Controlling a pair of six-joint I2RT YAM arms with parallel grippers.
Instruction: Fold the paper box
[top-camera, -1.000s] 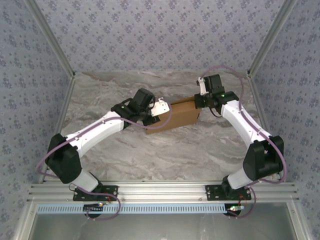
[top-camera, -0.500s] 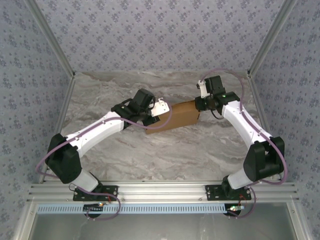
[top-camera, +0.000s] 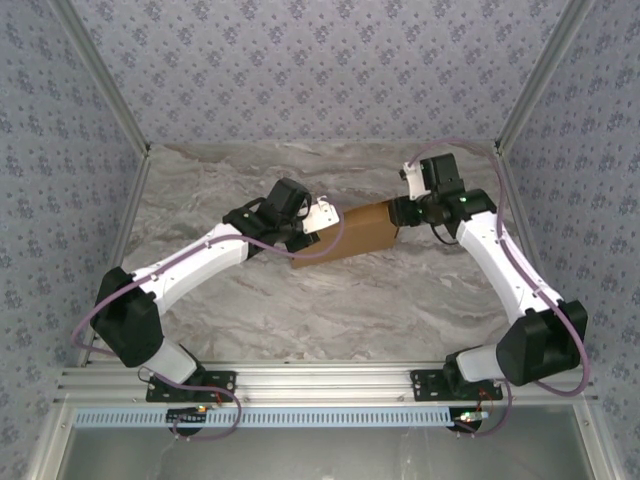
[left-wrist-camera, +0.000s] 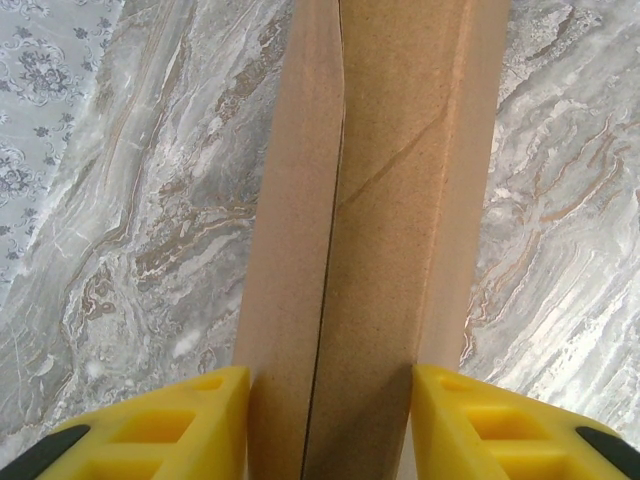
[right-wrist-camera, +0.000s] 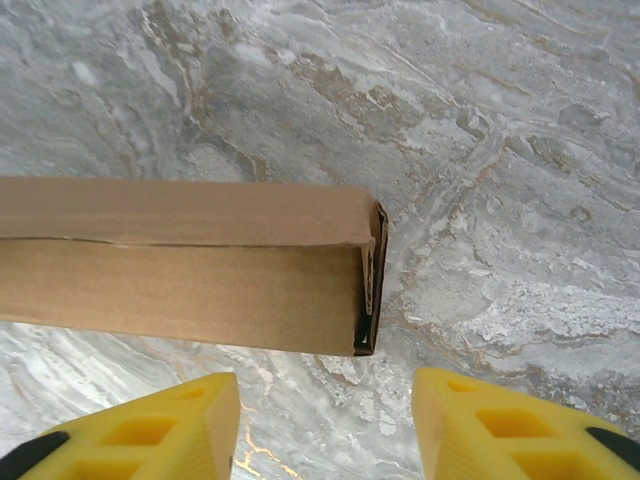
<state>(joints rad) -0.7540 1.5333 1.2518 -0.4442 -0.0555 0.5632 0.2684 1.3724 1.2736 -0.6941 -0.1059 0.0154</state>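
Above the marble table (top-camera: 330, 300), the box (top-camera: 365, 232) sits clamped in the left gripper (left-wrist-camera: 328, 395); the right gripper (right-wrist-camera: 325, 400) gapes open, the box's end just beyond its fingertips.

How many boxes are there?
1. The box is held above the table, one end in the left gripper, the other just ahead of the open right gripper. No others seen.
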